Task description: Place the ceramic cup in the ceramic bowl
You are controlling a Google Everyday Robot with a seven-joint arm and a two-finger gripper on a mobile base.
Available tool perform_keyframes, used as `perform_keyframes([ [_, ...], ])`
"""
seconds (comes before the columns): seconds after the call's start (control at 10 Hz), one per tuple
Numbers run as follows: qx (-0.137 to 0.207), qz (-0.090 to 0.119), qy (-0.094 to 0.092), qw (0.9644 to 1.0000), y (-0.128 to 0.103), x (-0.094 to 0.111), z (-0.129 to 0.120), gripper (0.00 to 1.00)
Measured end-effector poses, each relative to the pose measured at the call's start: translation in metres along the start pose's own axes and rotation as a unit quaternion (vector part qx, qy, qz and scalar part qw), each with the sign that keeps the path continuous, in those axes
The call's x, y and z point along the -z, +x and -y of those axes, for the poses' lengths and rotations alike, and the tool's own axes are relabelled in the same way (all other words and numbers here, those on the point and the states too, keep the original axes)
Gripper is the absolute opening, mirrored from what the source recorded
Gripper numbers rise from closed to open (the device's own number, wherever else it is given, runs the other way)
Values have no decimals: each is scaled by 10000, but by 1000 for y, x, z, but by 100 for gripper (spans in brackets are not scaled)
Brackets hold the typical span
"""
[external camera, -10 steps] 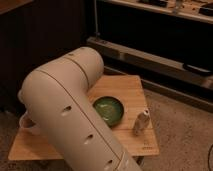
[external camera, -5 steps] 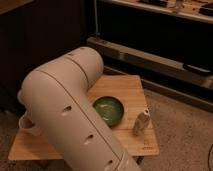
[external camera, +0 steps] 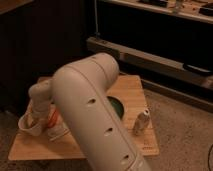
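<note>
We find the gripper [external camera: 45, 125] well left of the glossy round ceramic bowl [external camera: 117, 107], beside the smooth cream ceramic cup [external camera: 26, 128] at the wooden table [external camera: 132, 88] edge farthest from that bowl; we cannot tell its closure.

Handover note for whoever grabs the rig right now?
Gripper: low at the left end of the wooden table, right beside the ceramic cup; we cannot tell its closure.
Ceramic bowl: mid-table, mostly hidden behind the arm, with a white bottle to its right.
Done: approach to the cup.
Left: secure the cup, carry it right, set it in the bowl.
</note>
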Motion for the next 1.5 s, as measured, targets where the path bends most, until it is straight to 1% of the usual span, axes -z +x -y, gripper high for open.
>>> perform_keyframes([
  [0.1, -31, 10, -428, 9991, -1, 1, -2, 79],
  [0.2, -4, -19, -593, 9982, 0, 2, -6, 78],
  [0.3, 5, -25, -584, 9983, 1, 3, -5, 71],
  [0.4, 33, -65, -545, 9985, 4, 0, -4, 56],
  [0.6, 11, -66, -534, 9986, 4, 2, -1, 39],
  [0.7, 9, -56, -544, 9985, 2, 2, -3, 27],
  [0.8, 1, -39, -569, 9984, 1, 4, -4, 21],
  [1.1, 29, -33, -561, 9984, 1, 10, -3, 20],
  [1.3, 25, -8, -566, 9984, -1, 19, -3, 20],
  [1.5, 44, -7, -578, 9983, -1, 21, -6, 20],
])
